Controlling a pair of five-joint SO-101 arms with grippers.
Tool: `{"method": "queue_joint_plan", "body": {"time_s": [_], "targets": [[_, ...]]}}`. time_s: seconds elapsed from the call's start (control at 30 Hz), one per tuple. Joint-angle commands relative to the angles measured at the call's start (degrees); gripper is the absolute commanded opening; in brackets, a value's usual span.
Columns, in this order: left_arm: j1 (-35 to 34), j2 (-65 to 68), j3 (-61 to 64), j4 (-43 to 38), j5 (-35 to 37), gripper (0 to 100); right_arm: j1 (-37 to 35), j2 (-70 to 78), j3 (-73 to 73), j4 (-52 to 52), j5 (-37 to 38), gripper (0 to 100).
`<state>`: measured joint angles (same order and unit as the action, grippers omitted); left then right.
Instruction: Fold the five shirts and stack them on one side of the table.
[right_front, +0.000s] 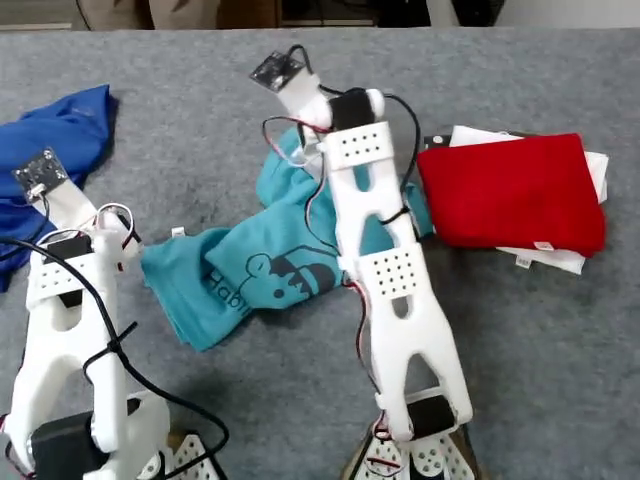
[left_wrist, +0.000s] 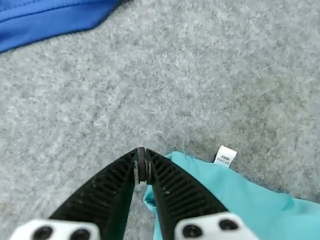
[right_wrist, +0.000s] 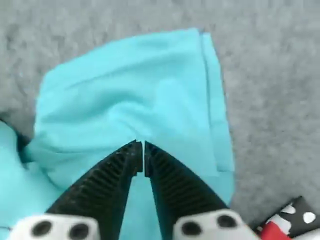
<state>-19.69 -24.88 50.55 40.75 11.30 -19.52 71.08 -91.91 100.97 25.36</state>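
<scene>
High view gives the layout. The teal shirt (right_front: 262, 268) is crumpled mid-frame on the grey table (right_front: 560, 380), unfolded, print up. The red shirt (right_front: 515, 190) is folded at the right of the frame, lying on a folded white shirt (right_front: 560, 262) whose edges stick out around it. The blue shirt (right_front: 55, 150) is bunched at upper left and runs off the frame edge. The right arm (right_front: 385, 250) lies up the centre of the frame, across the teal shirt. The left arm (right_front: 60, 330) is at lower left, its front end just beside the teal shirt's left corner.

Wrist views add the jaw detail.
- **Left gripper** (left_wrist: 141, 167): jaws pressed together tip to tip, right at the teal shirt's edge. Can't tell if any cloth is pinched. A white care tag (left_wrist: 225, 156) sits near the tips; from above it's a small white speck (right_front: 178, 232). The blue shirt's hem is also in that view, well apart from the tips.
- **Right gripper** (right_wrist: 140, 149): jaws closed, tips over a smooth teal panel. Can't tell if it's pinching either. A black label (right_wrist: 300, 212) with white marks and a bit of red cloth show beside the teal.
</scene>
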Motion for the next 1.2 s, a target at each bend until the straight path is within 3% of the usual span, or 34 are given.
{"method": "queue_joint_plan", "body": {"time_s": [0.0,0.3,0.77,1.17], "targets": [[0.62,-0.13,-2.55,-0.7,0.09,2,0.04,1.01,1.27,1.23,0.97,0.6],[0.53,-0.13,-2.46,-0.7,0.09,2,5.32,4.97,5.49,1.58,-0.26,0.2],[0.26,-0.13,-2.64,-0.62,0.09,2,5.23,-21.32,49.8,0.79,2.2,0.2],[0.35,-0.13,-2.64,-0.62,0.09,2,2.68,-43.12,79.6,-15.12,5.8,0.2]]}}
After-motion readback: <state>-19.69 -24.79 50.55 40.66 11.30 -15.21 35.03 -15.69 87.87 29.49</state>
